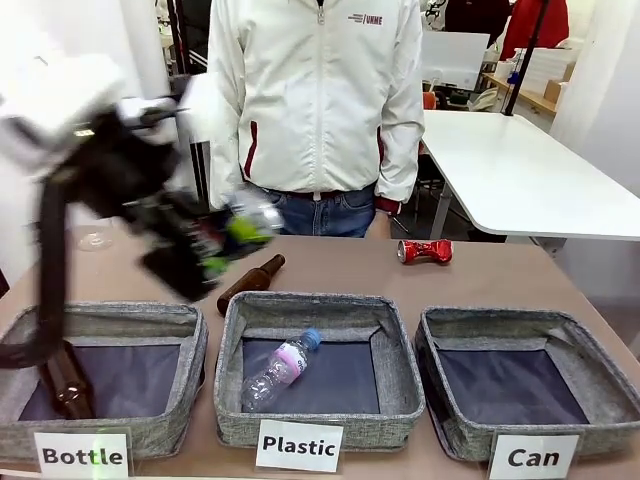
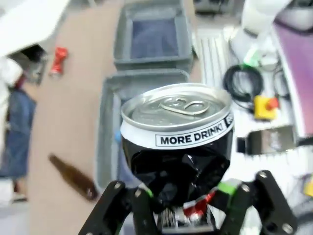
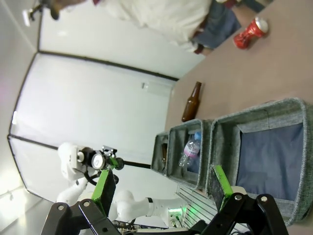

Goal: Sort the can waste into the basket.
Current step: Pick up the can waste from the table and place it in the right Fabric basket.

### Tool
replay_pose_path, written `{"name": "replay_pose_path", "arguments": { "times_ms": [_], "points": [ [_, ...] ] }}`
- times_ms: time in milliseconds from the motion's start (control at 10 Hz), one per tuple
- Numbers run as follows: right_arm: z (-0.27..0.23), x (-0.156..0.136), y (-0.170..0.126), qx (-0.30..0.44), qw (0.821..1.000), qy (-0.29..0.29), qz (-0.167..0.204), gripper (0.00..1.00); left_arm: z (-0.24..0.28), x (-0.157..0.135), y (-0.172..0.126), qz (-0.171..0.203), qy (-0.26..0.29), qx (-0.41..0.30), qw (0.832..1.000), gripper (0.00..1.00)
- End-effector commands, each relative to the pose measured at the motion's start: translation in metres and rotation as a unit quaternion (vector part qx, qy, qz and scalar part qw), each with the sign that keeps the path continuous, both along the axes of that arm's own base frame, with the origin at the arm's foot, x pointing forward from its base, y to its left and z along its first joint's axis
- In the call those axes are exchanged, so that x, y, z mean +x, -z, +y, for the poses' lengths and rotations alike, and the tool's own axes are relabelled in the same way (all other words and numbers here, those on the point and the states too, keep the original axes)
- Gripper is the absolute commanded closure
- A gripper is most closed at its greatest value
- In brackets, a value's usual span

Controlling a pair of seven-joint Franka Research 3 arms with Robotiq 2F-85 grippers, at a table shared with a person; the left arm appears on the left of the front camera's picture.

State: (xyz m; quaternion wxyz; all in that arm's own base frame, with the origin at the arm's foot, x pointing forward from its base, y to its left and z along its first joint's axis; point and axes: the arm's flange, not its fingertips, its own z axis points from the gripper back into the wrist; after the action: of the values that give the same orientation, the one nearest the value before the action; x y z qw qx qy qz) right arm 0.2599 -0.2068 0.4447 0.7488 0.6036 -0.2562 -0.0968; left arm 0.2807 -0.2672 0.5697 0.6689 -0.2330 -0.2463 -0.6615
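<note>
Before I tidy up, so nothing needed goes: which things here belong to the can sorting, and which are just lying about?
Job: black can in the left fingers, red can, Can basket.
Lying about: brown bottle on table, plastic bottle, Plastic basket, Bottle basket.

On my worktop [image 1: 340,262] three grey baskets stand in a row at my edge: Bottle basket [image 1: 112,314], Plastic basket [image 1: 310,300], Can basket [image 1: 495,316]. Behind them lie a brown bottle [image 1: 250,283] and, farther right, a crushed red can [image 1: 424,251].

You're in a robotics lab: yellow emergency-stop box [image 2: 266,107] and coiled black cables [image 2: 240,81] beside the counter [image 1: 480,282], white partition walls [image 3: 98,103], white worktable [image 1: 520,170] behind the person [image 1: 315,100].
</note>
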Motion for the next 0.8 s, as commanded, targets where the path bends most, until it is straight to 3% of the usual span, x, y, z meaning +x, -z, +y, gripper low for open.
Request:
{"name": "replay_pose_path", "arguments": {
  "times_ms": [0,300,500,700],
  "points": [
    [-0.001,0.002,-0.002,0.002,1.000,0.001,-0.018,0.00,-0.076,0.052,-0.003,-0.049,-0.011,0.007,0.999,1.00],
    [-0.001,0.002,-0.002,0.002,1.000,0.001,-0.018,0.00,-0.200,0.071,0.040,-0.108,-0.026,0.026,0.993,1.00],
    [-0.001,0.002,-0.002,0.002,1.000,0.001,-0.018,0.00,-0.253,0.071,0.049,-0.102,-0.024,0.008,0.994,1.00],
    [-0.023,-0.010,-0.001,-0.013,0.999,0.028,0.014,0.00,-0.296,0.062,0.068,-0.085,0.011,0.003,0.996,1.00]
  ]
}}
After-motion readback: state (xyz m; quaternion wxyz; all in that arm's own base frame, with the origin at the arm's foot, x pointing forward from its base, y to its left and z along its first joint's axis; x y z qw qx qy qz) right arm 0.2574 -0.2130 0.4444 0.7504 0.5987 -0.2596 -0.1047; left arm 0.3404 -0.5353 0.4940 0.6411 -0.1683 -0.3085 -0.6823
